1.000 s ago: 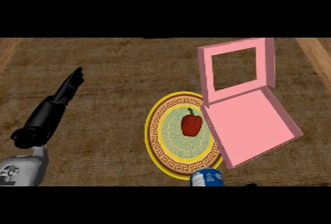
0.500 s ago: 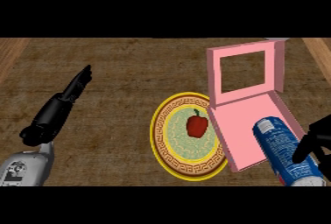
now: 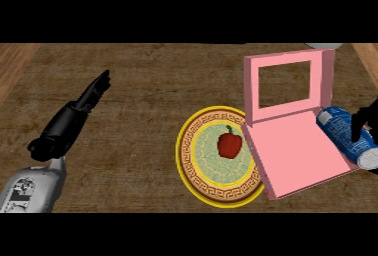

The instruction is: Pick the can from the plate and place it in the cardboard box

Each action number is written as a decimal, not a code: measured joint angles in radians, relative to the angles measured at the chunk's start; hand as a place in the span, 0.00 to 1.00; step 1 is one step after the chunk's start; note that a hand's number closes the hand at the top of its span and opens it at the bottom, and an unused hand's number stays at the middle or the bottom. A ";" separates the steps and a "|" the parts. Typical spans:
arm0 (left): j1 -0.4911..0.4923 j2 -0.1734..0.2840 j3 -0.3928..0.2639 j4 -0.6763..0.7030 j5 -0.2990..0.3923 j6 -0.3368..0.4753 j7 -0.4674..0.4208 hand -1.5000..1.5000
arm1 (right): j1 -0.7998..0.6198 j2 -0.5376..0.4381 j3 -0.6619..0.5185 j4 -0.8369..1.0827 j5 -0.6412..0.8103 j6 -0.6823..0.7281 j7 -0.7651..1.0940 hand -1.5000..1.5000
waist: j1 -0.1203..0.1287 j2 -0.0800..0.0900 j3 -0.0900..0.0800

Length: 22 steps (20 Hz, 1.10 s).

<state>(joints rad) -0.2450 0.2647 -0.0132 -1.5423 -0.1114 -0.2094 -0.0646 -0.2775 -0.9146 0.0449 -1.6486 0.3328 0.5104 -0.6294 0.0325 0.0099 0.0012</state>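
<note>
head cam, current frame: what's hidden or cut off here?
- Right robot hand: mostly beyond the head view's right edge; only dark fingers over the can show.
- Blue can: its lower end runs to the right edge, its middle is crossed by the fingers, its label is unreadable.
- Pink box: whether the can touches it cannot be told.
- Plate: right rim hidden behind the box.

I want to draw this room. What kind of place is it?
Probably a kitchen counter: a brown worktop holds a plate with a red pepper, beside a pink box.
</note>
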 measured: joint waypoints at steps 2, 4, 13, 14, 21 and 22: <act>-0.004 -0.009 -0.010 -0.002 -0.007 0.002 0.008 0.50 | -0.052 -0.022 0.040 0.080 0.048 -0.008 -0.021 0.00 | 0.006 0.001 0.000; -0.005 -0.009 -0.010 -0.008 -0.007 0.000 0.010 0.50 | -0.075 -0.032 0.094 0.131 0.090 -0.024 -0.053 0.00 | 0.008 0.001 0.000; -0.012 -0.003 0.004 0.017 0.002 -0.015 -0.002 0.50 | -0.128 -0.011 0.195 0.262 -0.064 -0.065 -0.201 0.00 | 0.009 0.002 0.000; -0.006 -0.003 0.003 0.015 0.000 -0.014 -0.007 0.50 | -0.117 0.011 0.195 0.270 -0.125 -0.056 -0.195 0.00 | 0.008 0.002 0.000; -0.010 -0.004 0.000 0.011 -0.002 -0.017 -0.008 0.50 | -0.085 0.101 0.182 0.382 -0.557 0.095 -0.017 0.00 | 0.015 0.008 -0.002; -0.008 -0.002 0.000 0.009 0.000 -0.020 -0.007 0.50 | -0.094 0.103 0.175 0.406 -0.616 0.121 0.022 0.00 | 0.019 0.008 -0.002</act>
<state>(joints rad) -0.2525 0.2628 -0.0132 -1.5332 -0.1118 -0.2298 -0.0721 -0.3713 -0.8111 0.2199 -1.2422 -0.2831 0.6310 -0.6075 0.0516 0.0182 -0.0005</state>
